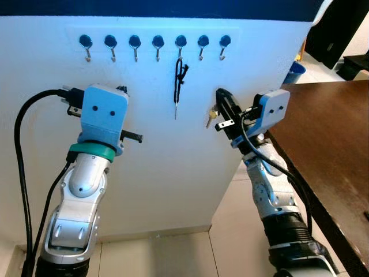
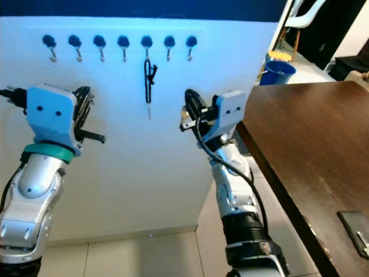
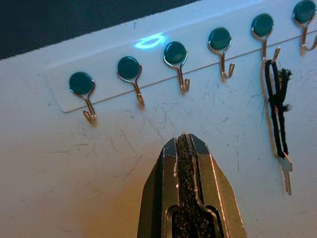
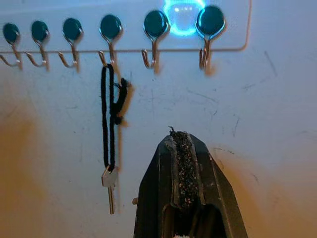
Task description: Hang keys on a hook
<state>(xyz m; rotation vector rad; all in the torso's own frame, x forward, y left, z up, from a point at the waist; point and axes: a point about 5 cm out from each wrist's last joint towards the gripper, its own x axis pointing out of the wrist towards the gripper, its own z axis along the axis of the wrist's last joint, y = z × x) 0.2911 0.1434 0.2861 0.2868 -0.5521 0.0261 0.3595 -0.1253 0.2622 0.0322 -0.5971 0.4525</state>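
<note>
Hanging from the fifth hook (image 1: 180,43) of a seven-hook rack (image 1: 154,41) on the white wall (image 1: 155,173), one key (image 4: 110,191) dangles on a black cord (image 1: 180,78), blade pointing down. Both arms are raised before the wall. Left hand (image 3: 185,144) sits below the rack, fingers pressed together, holding nothing, well apart from the cord. Right hand (image 4: 179,141) sits below the sixth and seventh hooks, fingers together at the tips; the head views show a small brass key (image 1: 211,117) at its side, but whether that key is clamped cannot be told. A dark wooden desk (image 1: 328,144) stands just beside the right arm. A blue bin (image 2: 279,70) sits on the floor beyond it.
</note>
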